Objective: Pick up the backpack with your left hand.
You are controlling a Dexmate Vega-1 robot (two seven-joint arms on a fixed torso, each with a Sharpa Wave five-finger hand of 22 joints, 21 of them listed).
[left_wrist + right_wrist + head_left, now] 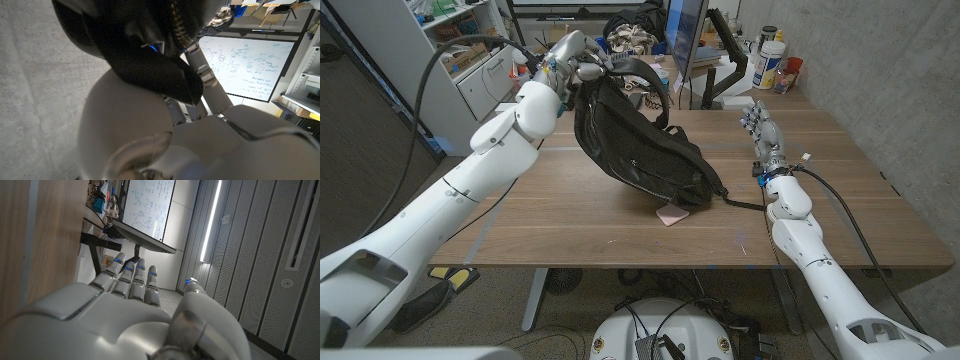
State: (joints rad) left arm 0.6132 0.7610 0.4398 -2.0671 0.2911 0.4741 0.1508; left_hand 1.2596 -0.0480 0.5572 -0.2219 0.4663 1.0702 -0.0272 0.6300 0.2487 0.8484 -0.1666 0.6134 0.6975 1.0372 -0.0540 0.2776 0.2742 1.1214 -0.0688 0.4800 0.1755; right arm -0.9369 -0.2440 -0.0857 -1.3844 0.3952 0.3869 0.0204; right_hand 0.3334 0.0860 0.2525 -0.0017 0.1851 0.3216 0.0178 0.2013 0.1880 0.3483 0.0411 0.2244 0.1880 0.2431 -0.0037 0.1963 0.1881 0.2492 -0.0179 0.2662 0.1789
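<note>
Black fabric of the backpack (638,150) is seen in the head view hanging from the left hand (582,66), which is raised above the far left part of the wooden table (560,220). The top handle is gripped by that hand, so the upper end of the bag is lifted while its lower end is seen resting on the tabletop near the middle. The bag is tilted, sloping down from the hand toward the robot's right. A zip line is seen running along its side; whether it is closed, and what is inside, cannot be told. A small pink flat object (671,215) is seen lying on the table, partly tucked under the bag's lower edge. A black strap (742,204) is trailed from the bag's base across the wood toward the right hand (761,132), which is held level near the right edge with fingers apart and nothing in it. Behind the table, white shelving (470,45) with boxes and a few bottles (772,62) are seen.

In the left wrist view, black backpack material (145,65) with a zip is seen pressed over the white fingers (210,85), which are curled into it. A whiteboard (250,65) is seen beyond.

In the right wrist view, the right hand (135,310) is shown with fingers (132,277) extended and slightly spread, beside the wooden table edge (30,245); nothing is held
</note>
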